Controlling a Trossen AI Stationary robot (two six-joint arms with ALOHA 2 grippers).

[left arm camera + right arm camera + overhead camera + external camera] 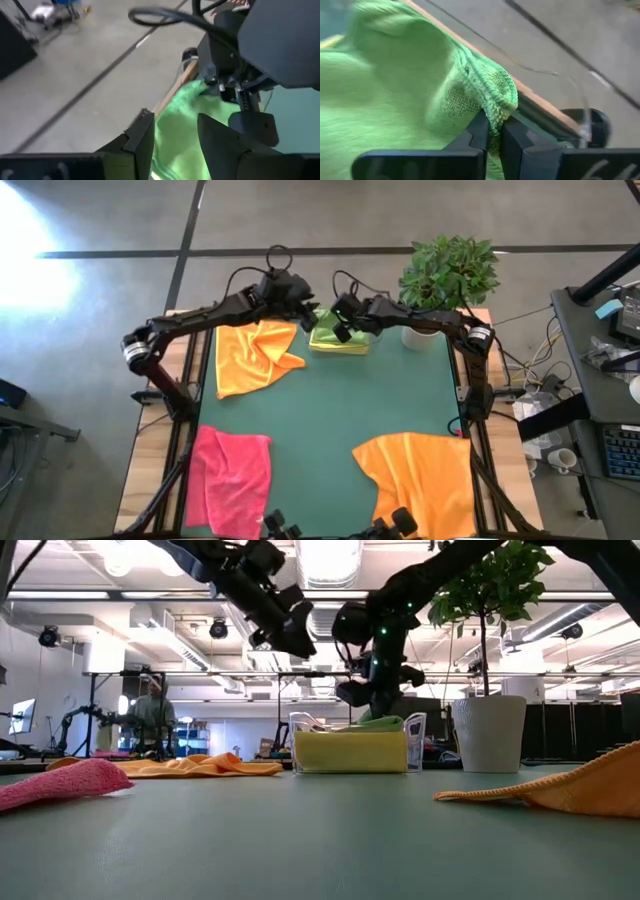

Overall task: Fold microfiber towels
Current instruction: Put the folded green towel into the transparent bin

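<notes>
Both end effectors meet: right point(492, 131) pinches lime green towel point(395, 90), left point(175, 135) released.

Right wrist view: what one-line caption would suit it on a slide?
Right gripper pinching the folded edge of a lime green microfiber towel.

You'll find no readable text, label, brand, number or sign in any view. Nothing legible on the towels, the arms or the clear holder. Room beyond the table: fixtures, screens, a person and other robot arms, too small and blurred to read any marking.
</notes>
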